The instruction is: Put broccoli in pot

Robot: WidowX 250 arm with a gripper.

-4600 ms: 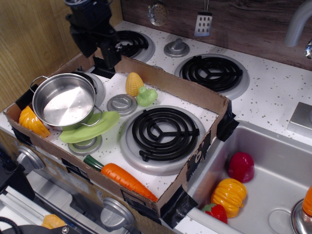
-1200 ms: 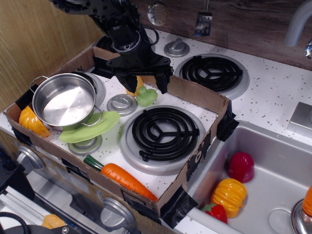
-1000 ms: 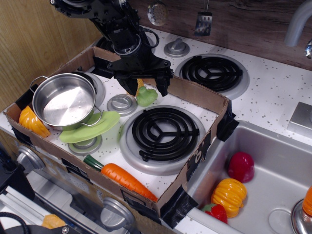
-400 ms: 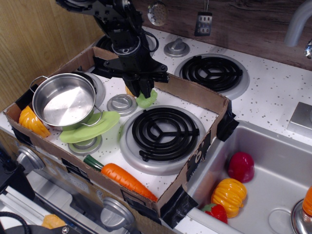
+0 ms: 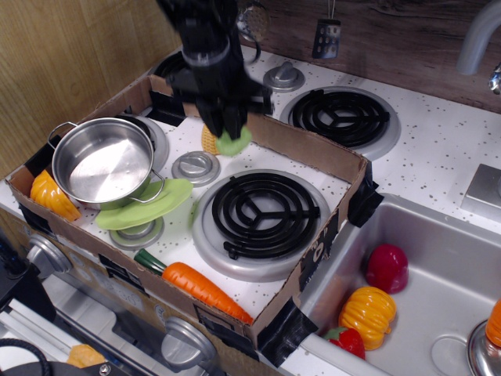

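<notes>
while the jaws (image 5: 227,129) pinch the broccoli (image 5: 234,142), it hangs just above the surface, beside the corn (image 5: 209,141). the pot (image 5: 104,164) sits toward 8 o'clock, resting on a green plate (image 5: 156,205).

Arm: one, black, entering from the top edge, reaching straight down, slightly blurred. Gripper (image 5: 227,129): black, pointing downward, fingers (image 5: 213,124) drawn close together and clamped on a small green lump, the broccoli (image 5: 234,141), whose lower part shows beneath the fingertips. Wrist upright above the gripper.
</notes>
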